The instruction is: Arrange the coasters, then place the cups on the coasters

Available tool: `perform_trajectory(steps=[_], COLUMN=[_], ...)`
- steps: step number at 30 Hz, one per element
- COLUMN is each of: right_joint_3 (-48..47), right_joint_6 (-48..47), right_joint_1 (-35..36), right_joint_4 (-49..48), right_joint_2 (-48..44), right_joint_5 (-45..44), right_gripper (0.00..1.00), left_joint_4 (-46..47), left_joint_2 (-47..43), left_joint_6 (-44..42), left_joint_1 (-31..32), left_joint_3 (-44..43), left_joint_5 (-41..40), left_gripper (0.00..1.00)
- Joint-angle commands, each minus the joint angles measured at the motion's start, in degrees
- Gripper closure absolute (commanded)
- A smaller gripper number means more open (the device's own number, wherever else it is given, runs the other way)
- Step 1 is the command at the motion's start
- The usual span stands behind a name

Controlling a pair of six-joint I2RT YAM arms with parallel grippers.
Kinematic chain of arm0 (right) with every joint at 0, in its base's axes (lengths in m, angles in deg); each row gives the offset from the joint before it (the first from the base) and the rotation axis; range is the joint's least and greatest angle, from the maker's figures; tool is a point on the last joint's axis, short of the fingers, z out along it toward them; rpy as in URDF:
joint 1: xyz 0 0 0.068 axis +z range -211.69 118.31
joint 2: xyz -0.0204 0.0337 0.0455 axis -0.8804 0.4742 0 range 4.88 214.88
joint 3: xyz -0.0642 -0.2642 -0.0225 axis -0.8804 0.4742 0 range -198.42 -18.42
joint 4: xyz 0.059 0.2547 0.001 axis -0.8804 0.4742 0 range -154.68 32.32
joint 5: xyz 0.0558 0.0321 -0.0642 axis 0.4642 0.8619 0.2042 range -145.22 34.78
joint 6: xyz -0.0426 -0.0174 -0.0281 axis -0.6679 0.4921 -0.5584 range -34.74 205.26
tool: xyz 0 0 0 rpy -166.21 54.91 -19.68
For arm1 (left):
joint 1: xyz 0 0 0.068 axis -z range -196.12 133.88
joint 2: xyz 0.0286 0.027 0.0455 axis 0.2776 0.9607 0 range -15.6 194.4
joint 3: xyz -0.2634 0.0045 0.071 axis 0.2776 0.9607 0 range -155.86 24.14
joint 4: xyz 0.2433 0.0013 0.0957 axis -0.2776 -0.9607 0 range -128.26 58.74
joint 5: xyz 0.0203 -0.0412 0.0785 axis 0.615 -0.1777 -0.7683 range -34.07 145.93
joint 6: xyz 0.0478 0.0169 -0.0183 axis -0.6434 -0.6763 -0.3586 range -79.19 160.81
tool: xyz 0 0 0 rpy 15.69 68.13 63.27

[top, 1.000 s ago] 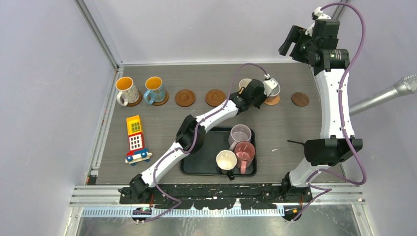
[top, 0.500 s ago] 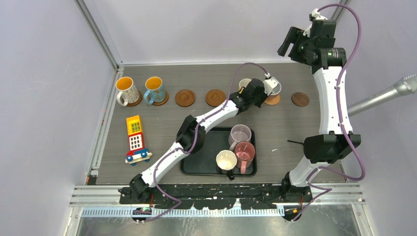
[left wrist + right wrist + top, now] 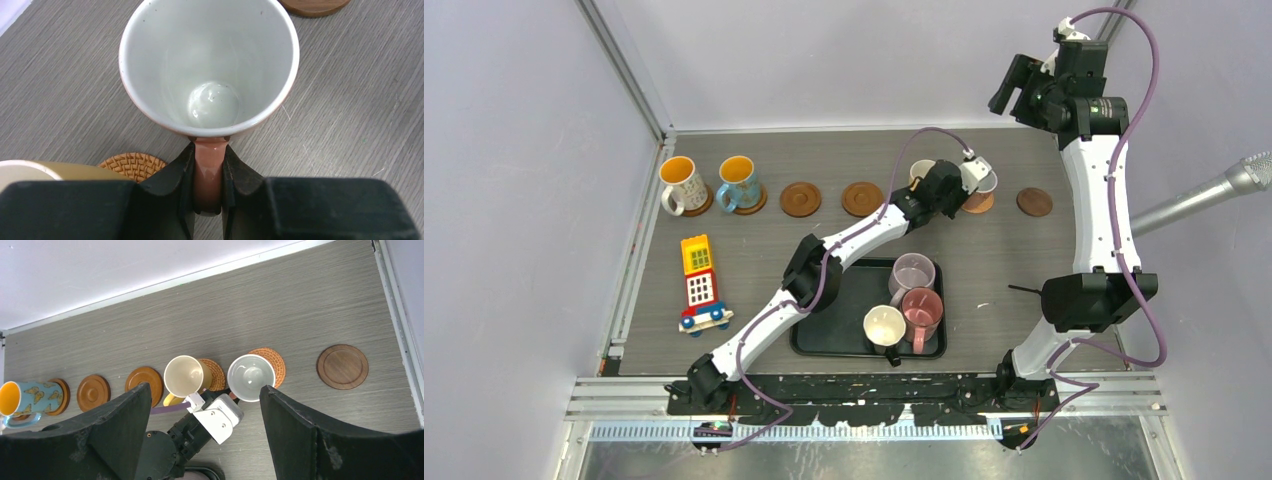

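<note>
- While my left hand (image 3: 208, 152) is clamped on the handle of the mug (image 3: 210, 60), I'd level it, centre it over the woven coaster (image 3: 272, 360) in the back row of the tabletop (image 3: 754, 260), then release gently.
- Whether the mug already rests on that coaster, I can't tell.
- My right hand (image 3: 1022, 88) hangs wide open, empty.
- Since a second ago only the right arm shifted slightly; the mug stayed put.

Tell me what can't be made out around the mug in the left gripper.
Left wrist view: the white ceramic mug hides its own base; whether it's set down is unclear.
Round brown wooden coaster: cut by top edge.
Yellow ceramic mug: cut by left edge, behind black left gripper.
</note>
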Motion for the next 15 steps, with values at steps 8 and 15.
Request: perform_trajectory(steps=[8,15], right_joint_3=[-1.3,-0.2], right_joint_6=[0.2,0.2], right_joint_1=[-0.4,-0.5], right_joint_4=[-2.1,-2.2], right_joint_2=[-1.0,-1.7], right_joint_5=[0.8,0.9], right_gripper=[0.16,0.16], left_joint_4=[9.0,12.0], left_joint_2=[-1.1,-1.5], left_joint_6=[-0.1,2.1], left_joint_1=[-0.2,-0.2], left_joint_3=[-2.6,-4.0], left_joint_5=[0.0,0.0], left_gripper=[0.93,1.0])
